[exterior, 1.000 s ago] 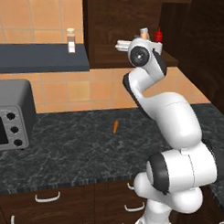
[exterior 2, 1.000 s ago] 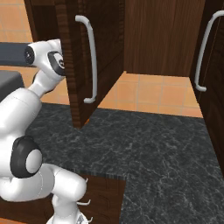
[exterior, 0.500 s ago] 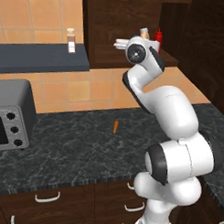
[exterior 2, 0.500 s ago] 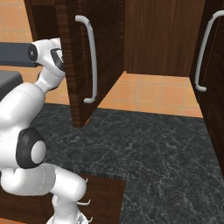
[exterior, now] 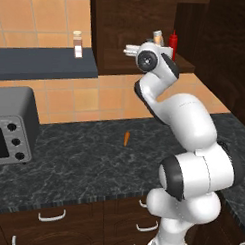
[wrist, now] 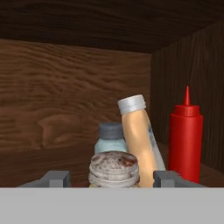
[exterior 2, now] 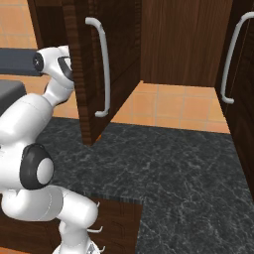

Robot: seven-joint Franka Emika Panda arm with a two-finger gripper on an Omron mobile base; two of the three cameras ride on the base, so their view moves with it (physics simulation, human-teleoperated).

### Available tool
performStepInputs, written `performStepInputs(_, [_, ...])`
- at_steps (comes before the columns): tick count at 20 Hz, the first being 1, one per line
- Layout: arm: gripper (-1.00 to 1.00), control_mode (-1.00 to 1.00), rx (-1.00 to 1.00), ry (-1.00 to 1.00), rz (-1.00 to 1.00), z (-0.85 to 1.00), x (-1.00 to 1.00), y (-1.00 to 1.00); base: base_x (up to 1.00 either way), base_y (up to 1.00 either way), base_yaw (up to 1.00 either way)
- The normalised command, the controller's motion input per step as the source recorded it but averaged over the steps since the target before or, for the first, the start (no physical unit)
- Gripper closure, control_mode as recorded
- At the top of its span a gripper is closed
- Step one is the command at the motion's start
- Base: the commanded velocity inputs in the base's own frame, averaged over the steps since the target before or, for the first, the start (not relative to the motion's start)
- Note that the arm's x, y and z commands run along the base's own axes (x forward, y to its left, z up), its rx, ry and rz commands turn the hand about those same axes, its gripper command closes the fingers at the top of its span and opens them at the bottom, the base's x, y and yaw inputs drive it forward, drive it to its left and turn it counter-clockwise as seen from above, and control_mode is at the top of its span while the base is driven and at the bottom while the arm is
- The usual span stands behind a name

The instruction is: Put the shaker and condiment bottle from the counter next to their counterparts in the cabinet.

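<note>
The shaker [wrist: 113, 168] — body cut off, only its cap visible — sits between the gripper's [wrist: 111, 179] spread fingers, partly hiding the blue-grey shaker [wrist: 110, 137] behind.

The scene is taken from three cameras. In the left base view, the counter [exterior: 83, 158] is looked down on from behind the arm, which rises at the lower right; the wall shelf [exterior: 44, 64] and the open cabinet [exterior: 148, 25] are faced beyond the counter's back edge. In the right base view, the same counter is seen from the other side, with the arm at the lower left and the cabinet door [exterior 2: 92, 69] close ahead. Counter, arm and cabinet are shared by both. In the hand view, the cabinet's inside is faced level and very near, its back wall [wrist: 65, 96] straight ahead.
</note>
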Motion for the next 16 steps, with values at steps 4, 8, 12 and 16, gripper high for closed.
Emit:
performStepInputs(4, [-1.0, -1.0, 0.0, 0.0, 0.0, -0.09, 0.0, 0.0, 0.0, 0.0, 0.0])
performStepInputs(8, [-1.0, -1.0, 0.0, 0.0, 0.0, -0.02, 0.0, 0.0, 0.0, 0.0, 0.0])
performStepInputs(12, [-1.0, -1.0, 0.04, -0.04, 0.0, 0.0, -0.24, 0.0, 0.0, 0.0, 0.0])
performStepInputs(16, [-1.0, -1.0, 0.01, -0.08, 0.02, 0.02, -0.35, 0.11, 0.0, 0.0, 0.0])
